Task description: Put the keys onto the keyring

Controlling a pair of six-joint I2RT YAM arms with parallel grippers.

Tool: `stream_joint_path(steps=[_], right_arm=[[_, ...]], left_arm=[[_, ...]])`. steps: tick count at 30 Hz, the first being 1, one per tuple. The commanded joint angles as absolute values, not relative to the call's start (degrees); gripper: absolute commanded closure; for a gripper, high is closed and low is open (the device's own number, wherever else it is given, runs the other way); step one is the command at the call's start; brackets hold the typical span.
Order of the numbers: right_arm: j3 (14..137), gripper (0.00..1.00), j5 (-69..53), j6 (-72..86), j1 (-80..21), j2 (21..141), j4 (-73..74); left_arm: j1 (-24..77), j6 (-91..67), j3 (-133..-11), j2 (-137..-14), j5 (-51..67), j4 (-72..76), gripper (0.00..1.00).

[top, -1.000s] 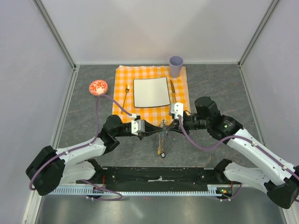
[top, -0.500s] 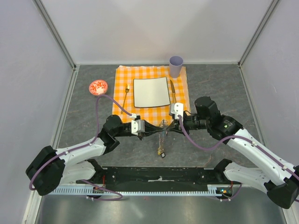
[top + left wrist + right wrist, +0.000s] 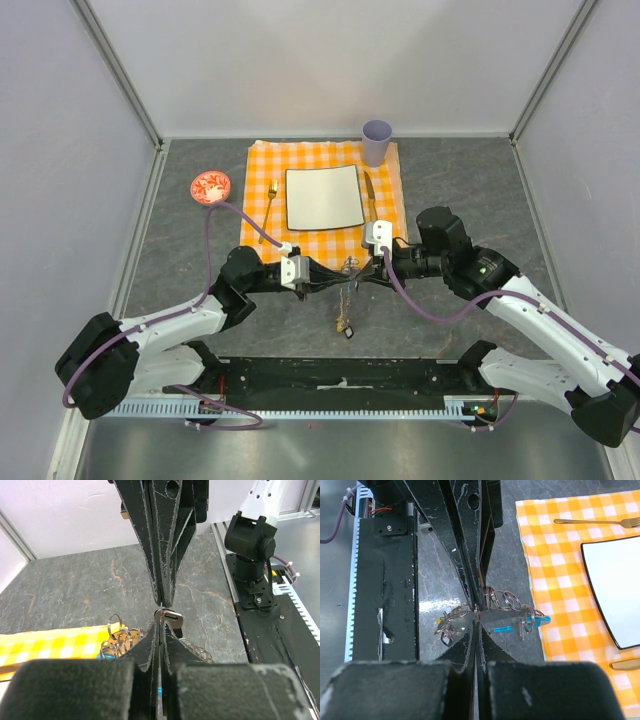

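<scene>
Left gripper and right gripper are meeting tip to tip over the grey table, just off the near edge of the checked cloth. Left fingers are pressing together, pinching a thin metal ring of the keyring at the tips. Right fingers are pressing together too, can't tell on what. Keyring with turquoise tag is hanging from the joined tips, chain trailing toward the arm bases
</scene>
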State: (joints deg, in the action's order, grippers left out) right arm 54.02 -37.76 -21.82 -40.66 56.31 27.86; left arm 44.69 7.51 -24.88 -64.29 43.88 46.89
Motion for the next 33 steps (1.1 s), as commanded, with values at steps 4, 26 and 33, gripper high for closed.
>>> stream_joint_path(steps=[4, 26, 33], right_arm=[[54.0, 1.0, -41.6, -21.1, -40.8, 56.9, 25.3], [53.3, 1.0, -43.4, -16.6, -40.8, 58.0, 21.0], [52.9, 1.0, -40.3, -16.8, -40.8, 57.0, 22.3]], left_arm=[[44.5, 5.9, -25.0, -62.6, 45.8, 54.1, 0.98], [44.6, 6.1, -24.4, -62.8, 46.8, 55.7, 0.98], [44.6, 6.6, -24.0, -61.9, 44.8, 55.1, 0.98]])
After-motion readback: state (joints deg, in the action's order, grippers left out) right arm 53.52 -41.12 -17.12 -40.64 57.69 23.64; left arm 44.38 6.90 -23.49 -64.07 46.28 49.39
